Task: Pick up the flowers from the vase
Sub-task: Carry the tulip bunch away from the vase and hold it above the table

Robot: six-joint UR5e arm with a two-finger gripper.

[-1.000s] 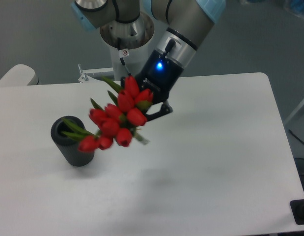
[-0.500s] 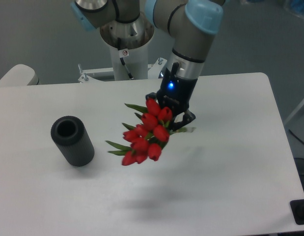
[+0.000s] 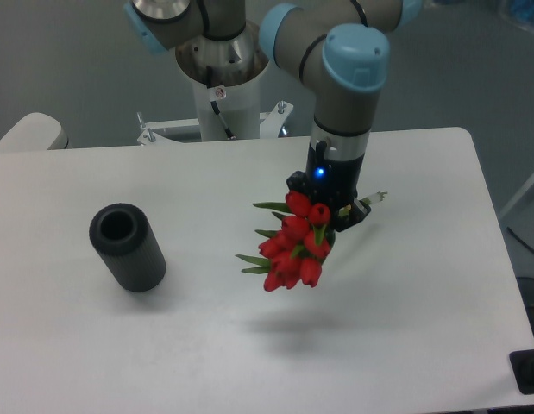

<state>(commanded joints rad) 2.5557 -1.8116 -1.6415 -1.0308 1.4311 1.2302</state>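
The black two-finger end effector [image 3: 334, 220] pinches the bunch of red tulip flowers [image 3: 295, 250] by the stems, buds hanging lower-left, clear of the white table [image 3: 422, 285]. The dark grey cylindrical vase [image 3: 127, 247] stands empty, well left. Extraction appears complete; only holding or placement remains.

The counter [image 3: 405, 328] is a plain white slab with rounded corners, its far right corner and most of its right edge in view. One thing rests directly on it: the vase [image 3: 127, 247], a dark grey-black cylinder (matte, thick-rimmed, round hole showing), which stands upright near the left edge. A soft shadow lies on the white surface toward the near edge, around the middle.
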